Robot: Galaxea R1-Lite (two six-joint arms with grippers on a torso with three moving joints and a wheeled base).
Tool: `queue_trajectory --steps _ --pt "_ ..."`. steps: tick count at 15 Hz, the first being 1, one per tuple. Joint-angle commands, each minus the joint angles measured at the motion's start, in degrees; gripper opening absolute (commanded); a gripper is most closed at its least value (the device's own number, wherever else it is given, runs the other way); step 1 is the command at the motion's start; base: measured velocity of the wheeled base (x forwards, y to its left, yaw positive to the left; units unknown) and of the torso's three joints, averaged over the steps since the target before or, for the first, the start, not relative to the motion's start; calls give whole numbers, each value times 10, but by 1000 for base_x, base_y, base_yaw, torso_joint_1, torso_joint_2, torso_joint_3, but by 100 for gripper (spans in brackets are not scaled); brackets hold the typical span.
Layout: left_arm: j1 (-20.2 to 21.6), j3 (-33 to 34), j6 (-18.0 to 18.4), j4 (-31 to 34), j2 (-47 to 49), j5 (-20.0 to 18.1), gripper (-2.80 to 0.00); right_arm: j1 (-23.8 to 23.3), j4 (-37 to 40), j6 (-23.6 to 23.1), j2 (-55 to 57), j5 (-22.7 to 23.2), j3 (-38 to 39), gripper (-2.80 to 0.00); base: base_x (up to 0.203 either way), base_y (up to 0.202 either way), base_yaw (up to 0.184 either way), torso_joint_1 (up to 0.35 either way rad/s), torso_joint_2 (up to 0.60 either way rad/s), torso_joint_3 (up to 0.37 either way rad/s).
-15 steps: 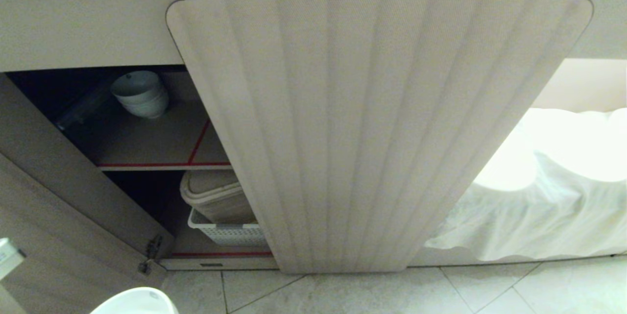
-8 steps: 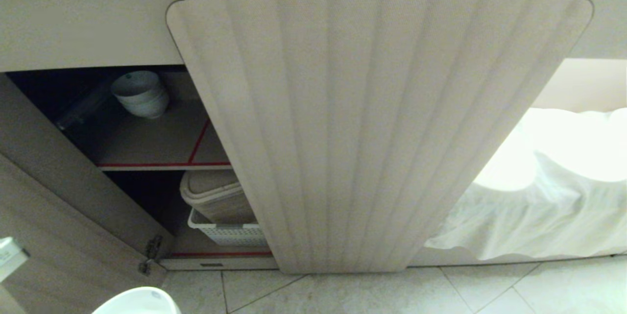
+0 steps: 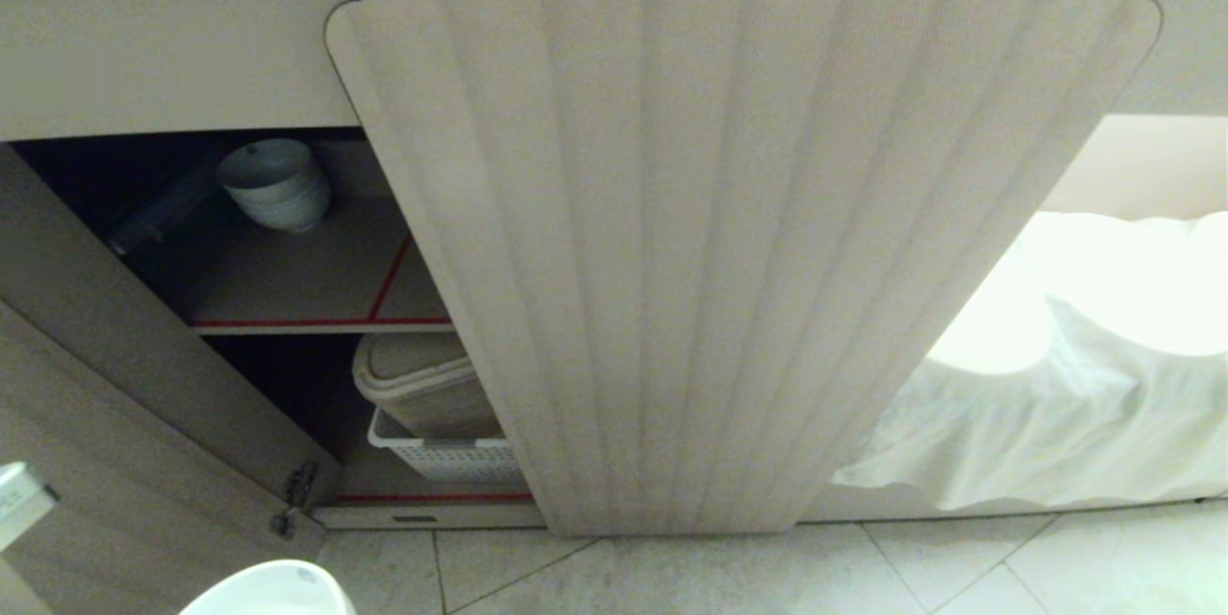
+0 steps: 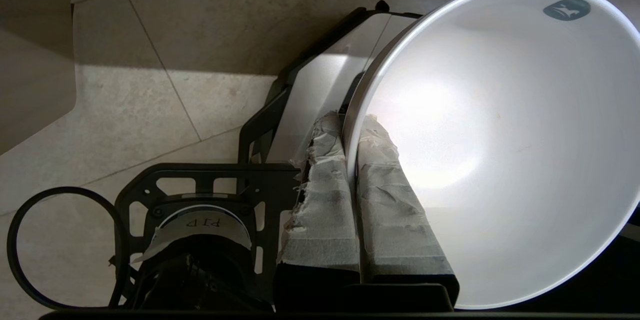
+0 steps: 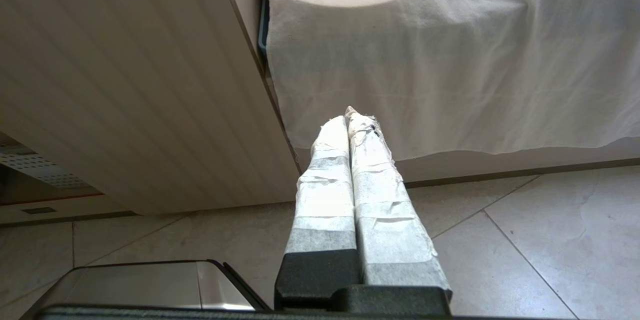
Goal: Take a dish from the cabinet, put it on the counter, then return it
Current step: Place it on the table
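Left gripper (image 4: 350,160) is clamped on the rim of the dish (image 4: 500,140), one taped finger (image 4: 320,210) outside the wall and the other inside, so the deep white bowl hangs from a thin edge grip and tilts with its mouth toward the wrist camera. A small dark mark sits inside near its far rim. That pinch suits a bowl too wide to span, though I judge it a hold that could let the bowl swing if the arm moves fast. In the head view the same dish (image 3: 269,591) shows only as a white curve at the bottom left, low over the floor and outside the cabinet (image 3: 729,260). Whether it is on its way out or on its way back cannot be told from this.

The right gripper (image 5: 352,125) hangs idle with its taped fingers pressed together, empty, near the fluted door's lower corner.

One cabinet door stands open on the left, showing a dark interior, a red-edged shelf (image 3: 317,319) with a stack of bowls (image 3: 276,183) at the back, and beneath it a lidded bin (image 3: 422,385) and a white perforated basket (image 3: 451,457). The floor (image 3: 863,577) is pale stone tile. A white cloth (image 3: 1055,404) drapes to the right of the cabinet. The tabletop itself is not in view
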Motion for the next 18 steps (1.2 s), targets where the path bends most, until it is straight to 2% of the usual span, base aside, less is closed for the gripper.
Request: queue_trajectory --steps 1,9,14,18 --pt "0 -2 -3 3 2 1 -280 0 0 0 0 0 0 -280 0 0 0 0 0 0" --pt "1 -3 -3 3 3 0 -280 0 0 0 0 0 0 -280 0 0 0 0 0 0" --pt "2 -3 -3 3 6 1 -280 0 0 0 0 0 0 -280 0 0 0 198 -98 -90" --pt "3 -3 -3 2 6 1 -280 0 0 0 0 0 0 -280 0 0 0 216 -570 -190"
